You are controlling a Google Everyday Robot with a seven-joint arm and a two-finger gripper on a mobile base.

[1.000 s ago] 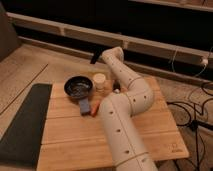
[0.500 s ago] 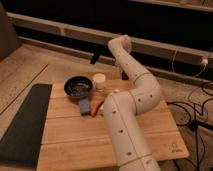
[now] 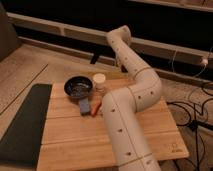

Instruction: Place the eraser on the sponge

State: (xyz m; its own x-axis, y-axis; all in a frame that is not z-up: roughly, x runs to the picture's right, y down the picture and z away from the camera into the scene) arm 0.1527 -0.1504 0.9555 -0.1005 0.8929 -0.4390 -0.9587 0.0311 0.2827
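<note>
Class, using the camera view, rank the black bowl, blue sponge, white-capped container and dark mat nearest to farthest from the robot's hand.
The hand sits high over the table's far edge.
1. white-capped container, far middle
2. black bowl, to its left
3. blue sponge, nearer the camera
4. dark mat, left edge

Wooden table [image 3: 65, 135] on pale speckled floor [image 3: 25, 70], dark wall [image 3: 165, 20] behind.

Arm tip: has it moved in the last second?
Yes: the arm tip rose and shifted right, away from the white cup; the gripper is hidden behind the arm.
</note>
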